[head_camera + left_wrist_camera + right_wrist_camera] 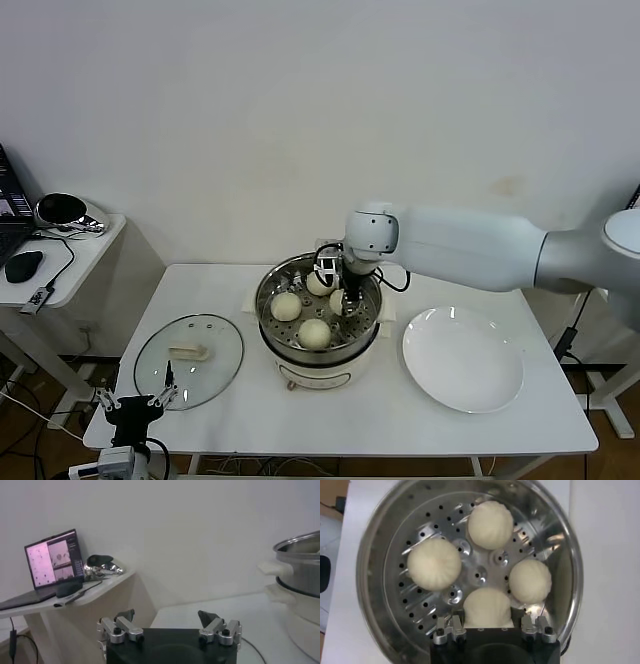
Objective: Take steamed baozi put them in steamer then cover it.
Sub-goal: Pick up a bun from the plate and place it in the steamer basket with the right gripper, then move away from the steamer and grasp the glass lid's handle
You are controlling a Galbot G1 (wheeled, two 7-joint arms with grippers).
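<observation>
The steamer point(268, 300), a shiny steel pot on a white base, stands mid-table. Several cream-white steamed baozi lie on its perforated tray point(480, 575). My right gripper point(488, 614) reaches down into the pot and is shut on one baozi point(488, 607), a finger on each side of it. The other baozi point(434, 563), point(490, 524), point(530, 580) lie free around the tray. In the head view the right gripper point(345, 298) is at the pot's right side. My left gripper point(135, 402) hangs open and empty at the table's front left corner. The pot has no cover on it.
A round glass lid point(188, 362) with a cream handle lies flat on the table left of the pot. To the right sits an empty white plate point(462, 358). A side desk at far left carries a laptop point(52, 557) and a mouse point(23, 266).
</observation>
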